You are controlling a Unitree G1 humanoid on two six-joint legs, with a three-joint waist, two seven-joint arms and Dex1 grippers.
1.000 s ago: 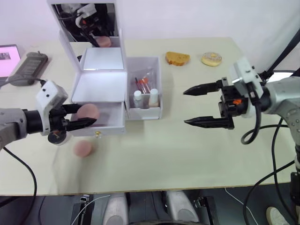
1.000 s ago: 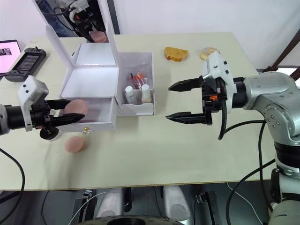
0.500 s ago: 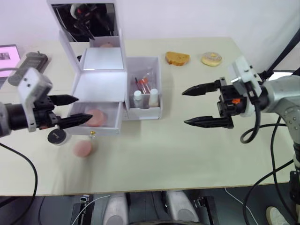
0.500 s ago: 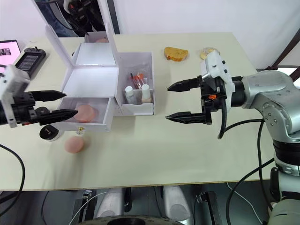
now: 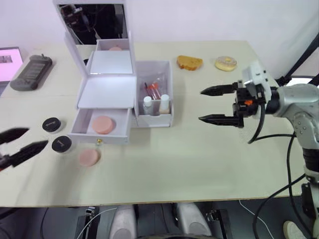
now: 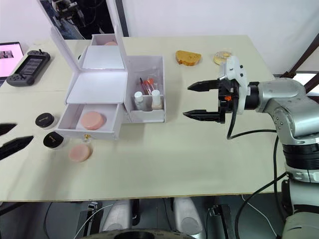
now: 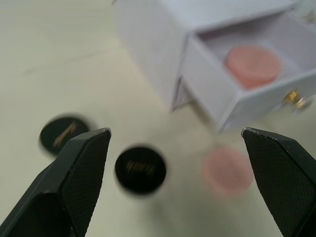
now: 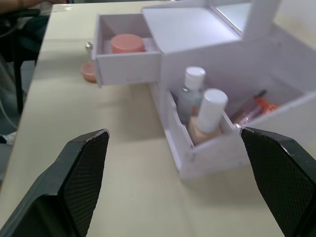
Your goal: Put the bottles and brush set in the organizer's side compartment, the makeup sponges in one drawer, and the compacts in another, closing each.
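Note:
The white organizer (image 5: 107,92) stands with its mirror lid up. Its side compartment (image 5: 155,94) holds two bottles (image 8: 200,101) and the brush set (image 8: 254,104). The lower drawer (image 5: 101,125) is pulled out with one pink makeup sponge (image 5: 103,124) inside. A second sponge (image 5: 88,157) lies on the table in front of it. Two black compacts (image 5: 51,124) (image 5: 61,144) sit left of the drawer. My left gripper (image 5: 17,142) is open and empty at the far left, beside the compacts. My right gripper (image 5: 217,104) hovers open, right of the organizer.
A slice of bread (image 5: 189,62) and a donut (image 5: 226,63) lie at the back right of the table. A dark handheld device (image 5: 31,72) and a tablet (image 5: 9,56) sit at the back left. The table's front edge runs close below the loose sponge.
My left gripper released a sponge into the open drawer and drew back leftward, uncovering both compacts. My right gripper shifted slightly right, still open.

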